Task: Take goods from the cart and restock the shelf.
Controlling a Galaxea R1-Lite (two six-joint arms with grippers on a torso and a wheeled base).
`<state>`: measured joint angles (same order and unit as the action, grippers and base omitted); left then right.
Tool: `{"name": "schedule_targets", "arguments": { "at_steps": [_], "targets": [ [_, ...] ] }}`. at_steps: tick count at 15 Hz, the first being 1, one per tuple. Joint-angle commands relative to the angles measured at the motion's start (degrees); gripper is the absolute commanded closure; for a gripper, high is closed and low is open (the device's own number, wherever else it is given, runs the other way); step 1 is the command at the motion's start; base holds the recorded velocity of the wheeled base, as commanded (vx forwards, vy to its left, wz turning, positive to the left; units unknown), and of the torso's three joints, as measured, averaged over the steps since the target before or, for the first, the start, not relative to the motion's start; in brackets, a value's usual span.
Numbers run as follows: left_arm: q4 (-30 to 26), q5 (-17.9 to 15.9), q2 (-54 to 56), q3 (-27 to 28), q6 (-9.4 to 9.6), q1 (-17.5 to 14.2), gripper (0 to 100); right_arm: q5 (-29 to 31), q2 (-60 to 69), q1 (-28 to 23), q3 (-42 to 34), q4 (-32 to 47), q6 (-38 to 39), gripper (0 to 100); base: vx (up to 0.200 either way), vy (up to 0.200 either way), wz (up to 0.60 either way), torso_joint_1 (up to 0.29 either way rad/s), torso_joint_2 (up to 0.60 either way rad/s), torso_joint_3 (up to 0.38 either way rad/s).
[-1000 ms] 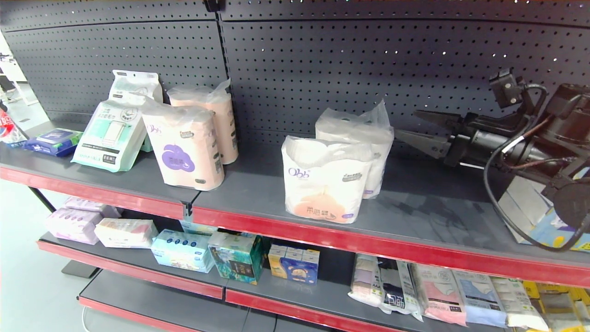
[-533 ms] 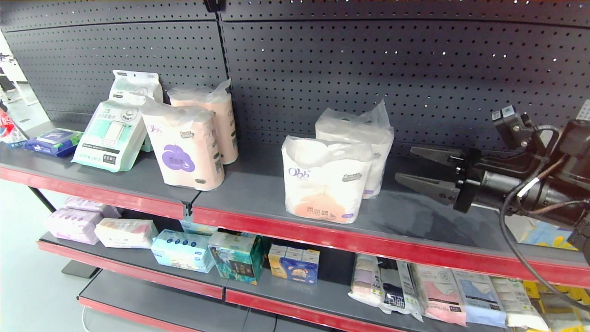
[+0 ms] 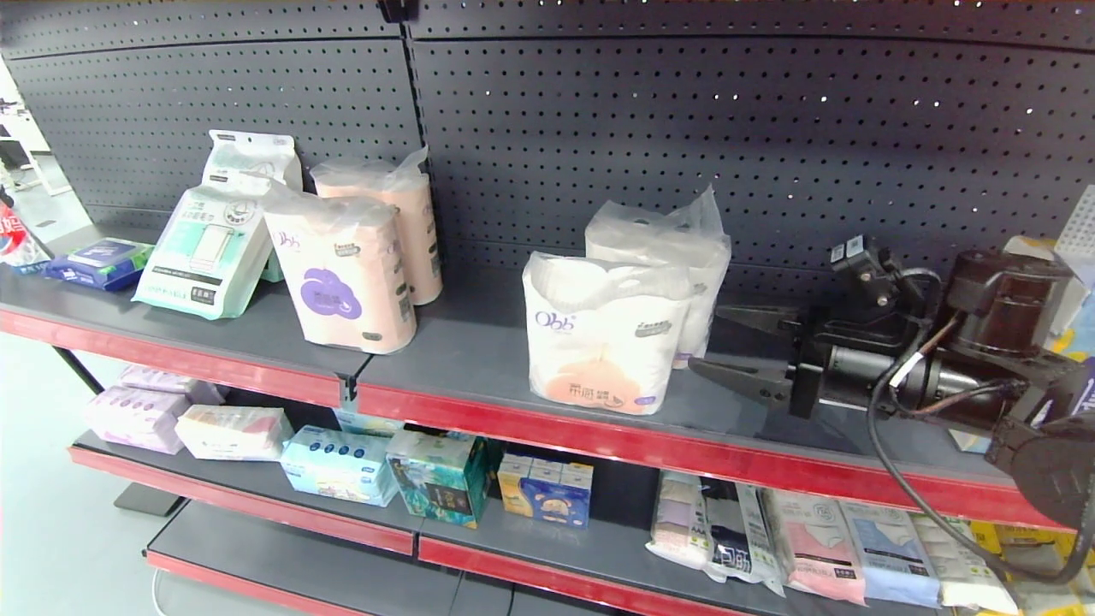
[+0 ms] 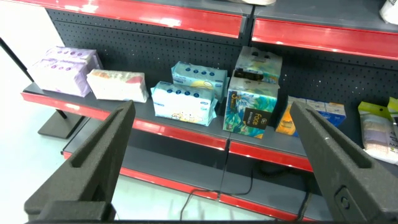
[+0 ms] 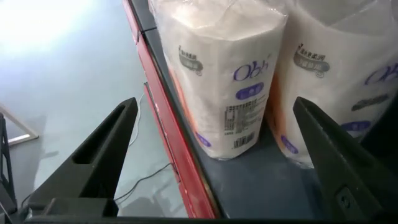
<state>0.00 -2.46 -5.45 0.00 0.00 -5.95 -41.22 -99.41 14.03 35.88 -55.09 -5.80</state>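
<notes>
The right gripper (image 3: 708, 344), fingers spread and empty, is hovering over the upper shelf (image 3: 479, 355) just beside the front roll pack (image 3: 603, 338) — its wrist view is catching that pack's barcode side. The left gripper (image 4: 211, 107), fingers apart, is facing lower-shelf tissue boxes (image 4: 186, 102).

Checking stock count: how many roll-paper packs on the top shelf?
4. Front peach pack and rear peach pack left of the shelf joint; front white pack and rear white pack right of it, beside the right gripper. Others may hide behind.
</notes>
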Motion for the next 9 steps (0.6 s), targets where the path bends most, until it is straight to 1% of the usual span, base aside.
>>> {"name": "schedule_targets", "arguments": {
  "at_steps": [1,9],
  "targets": [
    [0.0,0.0,-0.1,0.0,0.00,0.0,0,0.0,-2.9,0.2,1.9,0.0,0.0,0,0.000,0.000,0.00,0.000,0.00,0.000],
    [0.0,0.0,-0.1,0.0,0.00,0.0,0,0.3,-5.7,0.6,5.3,0.0,0.3,0,0.000,0.000,0.00,0.000,0.00,0.000]
  ]
}}
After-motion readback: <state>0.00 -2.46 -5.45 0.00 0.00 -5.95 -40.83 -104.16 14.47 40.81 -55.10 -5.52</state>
